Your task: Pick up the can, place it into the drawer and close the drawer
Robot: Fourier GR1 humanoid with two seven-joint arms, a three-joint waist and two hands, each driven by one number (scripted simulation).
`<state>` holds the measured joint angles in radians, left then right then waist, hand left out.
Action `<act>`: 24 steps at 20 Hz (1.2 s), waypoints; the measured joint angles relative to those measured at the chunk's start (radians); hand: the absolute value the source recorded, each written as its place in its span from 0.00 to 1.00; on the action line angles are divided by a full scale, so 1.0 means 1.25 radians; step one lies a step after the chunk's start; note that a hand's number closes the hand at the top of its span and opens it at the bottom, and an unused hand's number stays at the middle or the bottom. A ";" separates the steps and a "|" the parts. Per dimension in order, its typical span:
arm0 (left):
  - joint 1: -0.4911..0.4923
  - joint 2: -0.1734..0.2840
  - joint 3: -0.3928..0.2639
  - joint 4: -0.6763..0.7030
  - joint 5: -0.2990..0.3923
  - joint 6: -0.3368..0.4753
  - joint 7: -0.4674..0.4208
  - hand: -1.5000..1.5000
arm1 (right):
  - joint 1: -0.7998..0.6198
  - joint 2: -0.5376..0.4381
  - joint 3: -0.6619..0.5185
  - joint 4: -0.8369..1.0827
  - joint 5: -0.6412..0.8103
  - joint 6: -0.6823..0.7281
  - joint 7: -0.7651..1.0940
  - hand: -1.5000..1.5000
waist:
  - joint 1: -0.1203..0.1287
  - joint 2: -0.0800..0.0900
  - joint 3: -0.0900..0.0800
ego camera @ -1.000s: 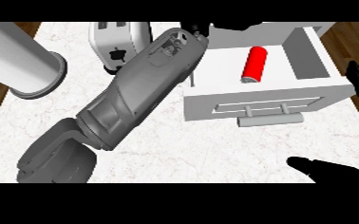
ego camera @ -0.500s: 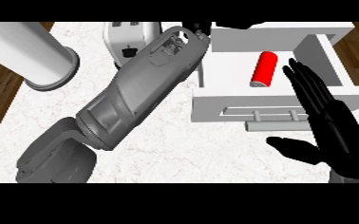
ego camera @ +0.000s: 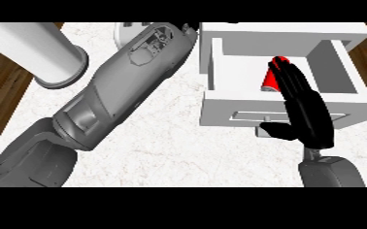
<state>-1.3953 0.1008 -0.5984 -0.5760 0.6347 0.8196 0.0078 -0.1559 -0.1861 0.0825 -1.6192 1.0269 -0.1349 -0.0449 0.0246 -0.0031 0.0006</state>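
The white marble counter (ego camera: pixel 165 140) fills most of the frame, and a strip of brown wood floor (ego camera: pixel 16 85) shows along its left edge. The left forearm (ego camera: pixel 118 89) is the biggest thing on it: it lies diagonally from the lower left corner up to the top middle. The left hand is hidden at the top of the frame, so I cannot tell how its fingers are.

At the upper right stands the open white drawer (ego camera: pixel 215 63), with its front panel (ego camera: pixel 237 114) toward the bottom of the frame. A white cylinder (ego camera: pixel 43 53) lies at the upper left, near the counter's left edge.

The right hand (ego camera: pixel 305 109) comes from the lower right, fingers straight and together, thumb out to the left, over the drawer's front panel.

The can (ego camera: pixel 272 77) is red with a light grey end. It lies inside the drawer, and the fingertips partly cover it. Free counter stays below the drawer, between the two arms.
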 measured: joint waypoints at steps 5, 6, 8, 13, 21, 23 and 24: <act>0.030 0.067 -0.009 -0.090 -0.021 -0.009 0.070 0.00 | -0.072 0.007 -0.029 0.137 0.038 -0.092 -0.036 0.00 | 0.008 -0.010 -0.011; 0.043 0.084 -0.011 -0.111 -0.024 -0.012 0.079 0.00 | -0.084 0.008 -0.035 0.160 0.049 -0.106 -0.035 0.00 | 0.011 -0.012 -0.013; 0.061 0.111 -0.014 -0.146 -0.032 -0.016 0.092 0.00 | -0.110 0.009 -0.044 0.206 0.068 -0.135 -0.039 0.00 | 0.014 -0.014 -0.016; 0.100 0.157 -0.019 -0.219 -0.041 -0.023 0.130 0.00 | -0.183 0.005 -0.072 0.327 0.103 -0.200 -0.056 0.00 | 0.024 -0.016 -0.021; 0.166 0.223 -0.027 -0.332 -0.059 -0.023 0.179 0.00 | -0.313 0.005 -0.127 0.516 0.140 -0.310 -0.058 0.00 | 0.031 -0.011 -0.018; 0.180 0.236 -0.031 -0.357 -0.064 -0.022 0.194 0.00 | -0.351 0.003 -0.144 0.570 0.144 -0.335 -0.059 0.00 | 0.035 -0.008 -0.016; 0.190 0.241 -0.031 -0.370 -0.065 -0.024 0.196 0.00 | -0.369 0.003 -0.149 0.598 0.148 -0.347 -0.059 0.00 | 0.034 -0.007 -0.016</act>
<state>-1.1572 0.4026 -0.6371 -1.0380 0.5529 0.7898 0.2528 -0.6176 -0.1825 -0.1034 -0.8719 1.2116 -0.5683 -0.1192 0.0676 -0.0116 -0.0188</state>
